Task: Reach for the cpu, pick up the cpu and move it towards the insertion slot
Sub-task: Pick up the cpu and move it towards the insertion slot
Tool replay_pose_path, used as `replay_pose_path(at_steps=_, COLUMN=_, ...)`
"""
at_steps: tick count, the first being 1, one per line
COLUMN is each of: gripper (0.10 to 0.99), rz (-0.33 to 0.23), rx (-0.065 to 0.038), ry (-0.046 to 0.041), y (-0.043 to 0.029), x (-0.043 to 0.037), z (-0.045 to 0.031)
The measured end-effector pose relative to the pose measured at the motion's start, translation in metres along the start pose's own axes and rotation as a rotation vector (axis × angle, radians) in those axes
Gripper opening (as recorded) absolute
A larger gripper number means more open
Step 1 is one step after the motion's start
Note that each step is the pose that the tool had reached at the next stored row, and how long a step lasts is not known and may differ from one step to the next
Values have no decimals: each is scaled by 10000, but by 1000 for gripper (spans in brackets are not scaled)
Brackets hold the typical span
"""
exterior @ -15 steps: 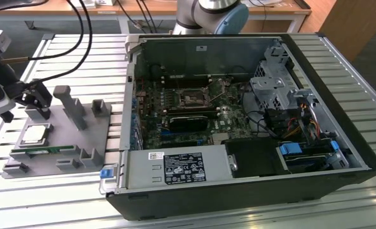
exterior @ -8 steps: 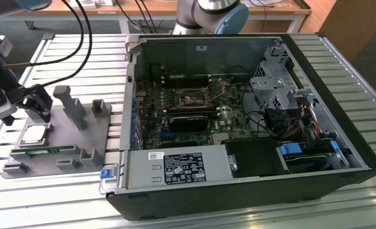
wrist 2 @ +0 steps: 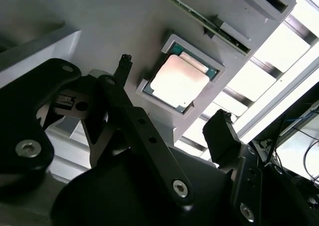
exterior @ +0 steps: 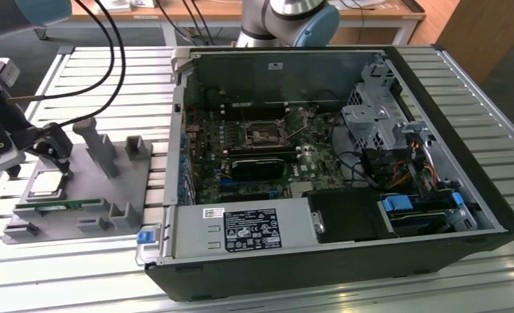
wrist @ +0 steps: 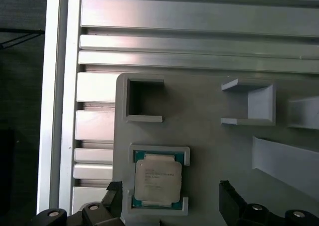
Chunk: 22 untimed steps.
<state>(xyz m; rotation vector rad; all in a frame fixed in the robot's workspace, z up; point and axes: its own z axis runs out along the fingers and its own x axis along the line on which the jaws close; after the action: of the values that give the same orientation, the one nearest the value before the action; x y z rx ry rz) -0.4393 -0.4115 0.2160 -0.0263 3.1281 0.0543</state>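
Observation:
The cpu (exterior: 48, 186), a flat square chip with a silver top, lies in a square nest on the grey fixture plate (exterior: 90, 190) at the exterior view's left. Both wrist views look down on the cpu (wrist 2: 178, 81) (wrist: 157, 181) in its nest. My gripper (exterior: 38, 163) hangs just above it, open, and touches nothing. One black fingertip (wrist: 114, 195) stands on each side of the chip, with my gripper (wrist: 172, 196) (wrist 2: 172, 97) centred near the chip's edge. The insertion slot (exterior: 264, 135), a silver-framed socket, sits on the motherboard inside the open computer case.
A green memory stick (exterior: 58, 205) lies on the plate beside the cpu. Grey upright posts (exterior: 97, 147) rise from the plate close to my gripper. The case wall (exterior: 180, 124), a black block (exterior: 257, 168), a drive cage (exterior: 376, 119) and cables surround the socket. Black hoses (exterior: 109, 59) cross the slatted table.

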Motion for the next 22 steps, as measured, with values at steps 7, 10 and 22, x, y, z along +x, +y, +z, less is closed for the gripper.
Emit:
replay_pose_path(at_steps=7, gripper=851, rz=20, rx=-1, ry=2, y=-3, x=59, z=128)
replay_pose_path(at_steps=10, gripper=851, rz=22, rx=0, ry=14, y=-5, x=75, z=181)
replay_pose_path(at_steps=22, gripper=686, rz=24, rx=1, ry=60, y=-8, x=94, z=307)
